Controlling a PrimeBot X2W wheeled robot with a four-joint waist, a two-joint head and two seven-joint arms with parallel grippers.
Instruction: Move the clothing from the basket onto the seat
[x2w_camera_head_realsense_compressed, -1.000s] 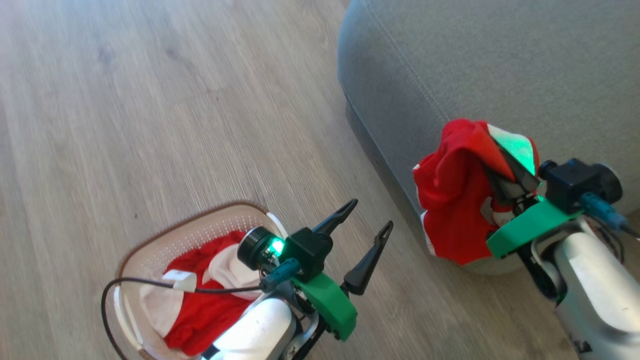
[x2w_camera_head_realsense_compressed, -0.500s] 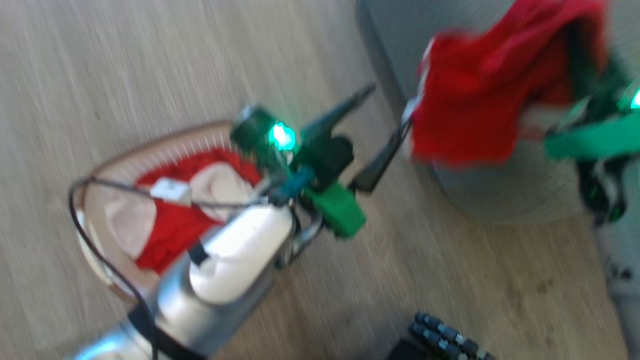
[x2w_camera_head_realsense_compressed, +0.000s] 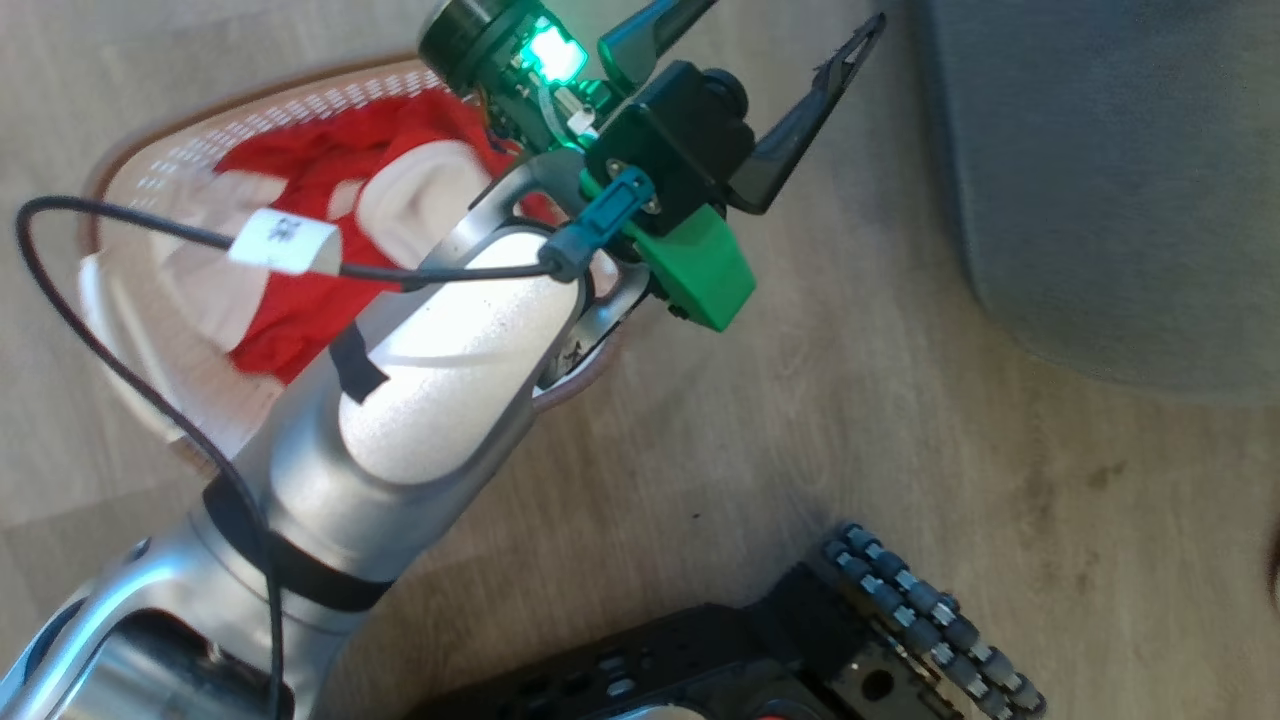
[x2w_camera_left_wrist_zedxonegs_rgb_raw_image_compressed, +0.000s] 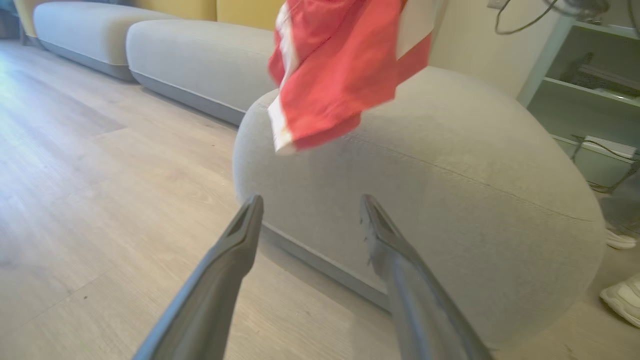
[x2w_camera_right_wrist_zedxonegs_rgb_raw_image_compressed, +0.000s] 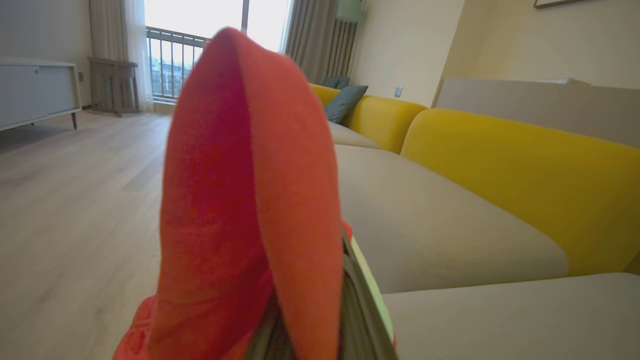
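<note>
Clothing (x2w_camera_left_wrist_zedxonegs_rgb_raw_image_compressed: 340, 75) raised above seat (x2w_camera_left_wrist_zedxonegs_rgb_raw_image_compressed: 450, 200), hanging downward; right claw (x2w_camera_right_wrist_zedxonegs_rgb_raw_image_compressed: 350, 290) clamped on it, left claw (x2w_camera_left_wrist_zedxonegs_rgb_raw_image_compressed: 312, 200) agape

Pale wood flooring (x2w_camera_right_wrist_zedxonegs_rgb_raw_image_compressed: 75, 200) ran to a bright window (x2w_camera_right_wrist_zedxonegs_rgb_raw_image_compressed: 170, 17) flanked by curtains (x2w_camera_right_wrist_zedxonegs_rgb_raw_image_compressed: 310, 40). A yellow-backed sofa (x2w_camera_right_wrist_zedxonegs_rgb_raw_image_compressed: 525, 170) lined the cream wall (x2w_camera_right_wrist_zedxonegs_rgb_raw_image_compressed: 415, 45); a white sideboard (x2w_camera_right_wrist_zedxonegs_rgb_raw_image_compressed: 35, 90) stood opposite.

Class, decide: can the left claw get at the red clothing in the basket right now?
Probably yes: the clothing lies uncovered in the open basket near the open left claw, though it points toward the seat.
</note>
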